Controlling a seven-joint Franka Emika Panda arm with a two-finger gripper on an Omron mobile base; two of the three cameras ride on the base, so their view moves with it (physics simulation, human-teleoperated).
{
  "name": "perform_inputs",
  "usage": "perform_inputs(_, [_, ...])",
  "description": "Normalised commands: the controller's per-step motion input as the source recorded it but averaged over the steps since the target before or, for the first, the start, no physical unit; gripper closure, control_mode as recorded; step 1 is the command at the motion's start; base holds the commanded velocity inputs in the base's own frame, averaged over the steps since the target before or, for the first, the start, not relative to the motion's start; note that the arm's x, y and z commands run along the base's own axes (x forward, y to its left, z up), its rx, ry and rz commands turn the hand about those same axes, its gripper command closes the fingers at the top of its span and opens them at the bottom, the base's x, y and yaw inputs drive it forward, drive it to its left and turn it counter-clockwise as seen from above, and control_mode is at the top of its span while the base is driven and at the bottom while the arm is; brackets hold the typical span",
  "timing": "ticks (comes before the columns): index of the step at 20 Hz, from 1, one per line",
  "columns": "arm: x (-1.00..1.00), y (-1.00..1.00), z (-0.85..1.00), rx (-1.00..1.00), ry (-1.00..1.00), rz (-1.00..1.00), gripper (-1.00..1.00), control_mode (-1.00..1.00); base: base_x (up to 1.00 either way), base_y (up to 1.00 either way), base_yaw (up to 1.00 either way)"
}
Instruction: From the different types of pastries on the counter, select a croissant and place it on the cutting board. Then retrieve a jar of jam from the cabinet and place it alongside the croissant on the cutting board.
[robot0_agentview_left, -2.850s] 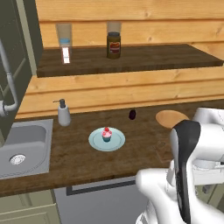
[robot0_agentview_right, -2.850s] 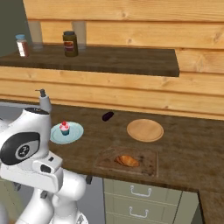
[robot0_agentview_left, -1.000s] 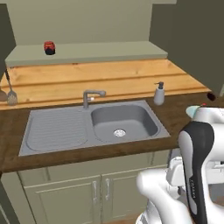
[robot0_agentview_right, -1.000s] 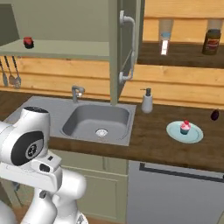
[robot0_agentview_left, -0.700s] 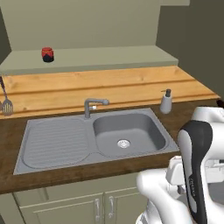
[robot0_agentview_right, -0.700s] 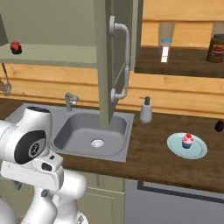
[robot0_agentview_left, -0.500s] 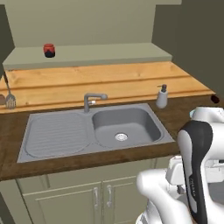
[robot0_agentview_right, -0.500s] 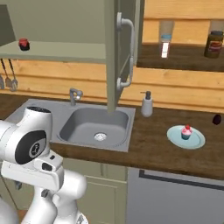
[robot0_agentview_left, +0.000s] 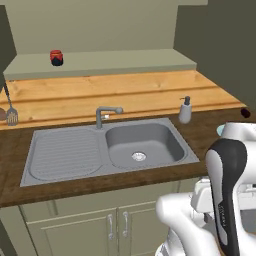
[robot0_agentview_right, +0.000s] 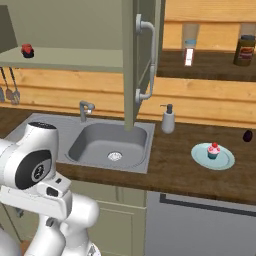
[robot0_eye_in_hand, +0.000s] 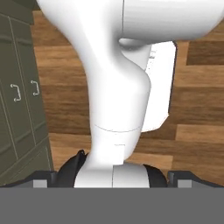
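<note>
The jar of jam (robot0_agentview_left: 56, 57), dark red with a red lid, stands at the left of the open cabinet's pale shelf (robot0_agentview_left: 115, 63); the right base view also shows the jar of jam (robot0_agentview_right: 27, 50). On the dark wood counter (robot0_agentview_right: 172, 162), a pink cupcake (robot0_agentview_right: 214, 149) sits on a pale blue plate (robot0_agentview_right: 226, 160). The croissant and the cutting board are out of view. My gripper (robot0_eye_in_hand: 112, 183) is folded low, pointing down at the wooden floor, with its fingertips (robot0_eye_in_hand: 41, 183) wide apart and nothing between them.
A grey sink (robot0_agentview_left: 142, 144) with a faucet (robot0_agentview_left: 102, 116) and a soap dispenser (robot0_agentview_left: 185, 110) lies below the cabinet. The open cabinet door (robot0_agentview_right: 142, 60) juts out over the sink. A brown jar (robot0_agentview_right: 244, 50) stands on the wooden shelf. Utensils (robot0_agentview_left: 10, 112) hang at left.
The base has driven left along the counter, so both views shifted from the shelf and cutting board to the sink and open cabinet. Over the last second the view barely shifts.
</note>
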Motion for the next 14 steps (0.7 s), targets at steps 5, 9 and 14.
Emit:
perform_inputs(5, [0.0, 0.0, 0.0, 0.0, 0.0, 0.0, -1.0, 1.0, -0.1, 0.0, 0.0])
perform_inputs(9, [-0.06, 0.06, 0.0, -0.01, -0.01, 0.0, -1.0, -1.0, -0.15, 0.0, 0.0])
perform_inputs(14, [0.44, 0.44, 0.75, -0.2, -0.02, -0.09, -1.0, -1.0, 0.0, 0.0, 0.0])
